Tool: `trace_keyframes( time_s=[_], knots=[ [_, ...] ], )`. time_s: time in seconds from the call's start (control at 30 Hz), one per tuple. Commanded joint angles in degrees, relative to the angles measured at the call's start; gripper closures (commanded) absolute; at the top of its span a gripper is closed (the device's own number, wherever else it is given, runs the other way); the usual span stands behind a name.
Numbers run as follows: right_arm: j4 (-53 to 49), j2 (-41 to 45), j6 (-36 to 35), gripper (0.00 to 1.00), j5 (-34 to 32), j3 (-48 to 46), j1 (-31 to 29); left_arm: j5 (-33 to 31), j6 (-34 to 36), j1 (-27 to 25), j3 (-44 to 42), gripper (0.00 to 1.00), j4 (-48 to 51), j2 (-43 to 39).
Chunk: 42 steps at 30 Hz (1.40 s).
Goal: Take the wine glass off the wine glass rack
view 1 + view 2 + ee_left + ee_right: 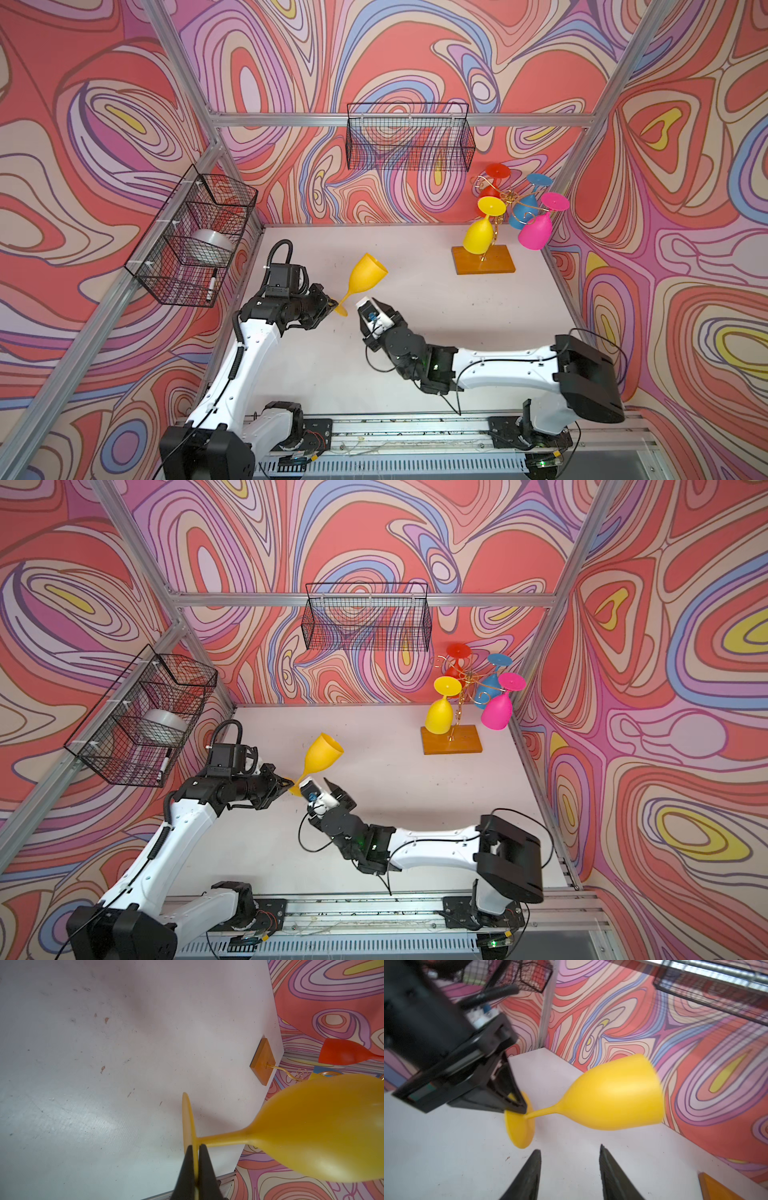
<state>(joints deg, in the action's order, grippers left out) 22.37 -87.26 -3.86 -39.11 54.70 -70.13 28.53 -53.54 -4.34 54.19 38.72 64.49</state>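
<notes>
An orange-yellow wine glass (368,274) (322,754) hangs tilted over the table, bowl up and away from the arms. My left gripper (334,306) (195,1146) is shut on the edge of its round foot; the stem and bowl (322,1132) stick out sideways. The glass (612,1093) is clear of my right gripper (368,302) (570,1148), which stands open and empty just beside the foot. The wine glass rack (498,199) (461,696), gold wire on an amber base (484,259) (262,1061), stands at the back right.
Yellow (478,235), red (496,172), blue (525,208) and pink (536,232) glasses hang upside down on the rack. A black mesh basket (409,137) hangs on the back wall. Another (195,237) on the left wall holds a tape roll and a marker.
</notes>
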Motion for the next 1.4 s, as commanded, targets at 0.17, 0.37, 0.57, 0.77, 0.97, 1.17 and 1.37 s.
trace_keyframes(
  time_s=[0.17,0.37,0.57,0.77,0.97,1.17,1.37],
  knots=[
    [-24.9,11.8,29.0,0.50,14.4,1.8,11.7,4.0,4.5,0.5,-4.0,1.00,-15.2,2.7],
    [-38.2,9.8,35.1,0.51,25.2,13.5,18.3,8.1,3.7,0.5,-9.0,1.00,-29.1,3.3],
    [-45.6,3.4,35.4,0.53,31.3,23.8,19.1,16.2,-0.9,0.5,-14.6,1.00,-43.4,5.8],
    [-47.5,0.2,35.3,0.54,34.2,27.7,19.1,19.0,-4.4,0.5,-16.5,1.00,-50.0,6.4],
    [-50.0,-1.4,33.1,0.54,35.0,31.6,19.1,20.7,-7.4,0.5,-19.4,1.00,-54.7,6.1],
    [-52.3,-1.6,31.2,0.54,35.0,35.5,18.8,21.1,-7.5,0.6,-20.1,1.00,-55.5,6.2],
    [-56.4,-1.1,29.4,0.54,34.2,39.2,18.7,21.0,-9.3,0.9,-21.7,1.00,-58.7,7.2]
  ],
)
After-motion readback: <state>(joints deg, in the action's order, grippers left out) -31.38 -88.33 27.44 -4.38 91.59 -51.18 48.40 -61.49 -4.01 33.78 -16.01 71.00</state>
